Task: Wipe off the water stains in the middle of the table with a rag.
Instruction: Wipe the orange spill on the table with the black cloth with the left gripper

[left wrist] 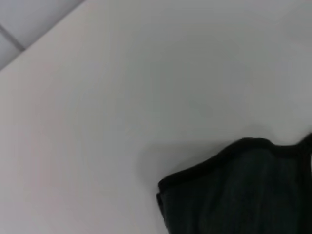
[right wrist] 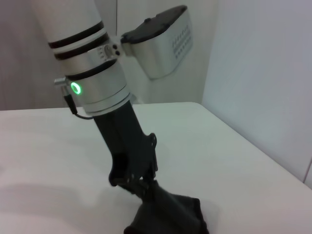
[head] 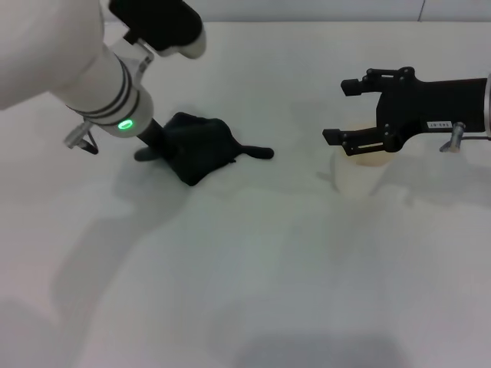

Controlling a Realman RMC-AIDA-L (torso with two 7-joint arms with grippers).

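The black-green rag lies bunched on the white table left of the middle, its thin tail pointing right. My left gripper comes down steeply onto the rag's left side. In the right wrist view the left gripper pinches the top of the rag. The left wrist view shows only an edge of the rag on the bare table. My right gripper hangs open at the right, away from the rag. The water stains are hidden or out of view.
A translucent whitish cup stands on the table just below the right gripper's fingers. The table's far edge runs along the top of the head view, with a wall behind it.
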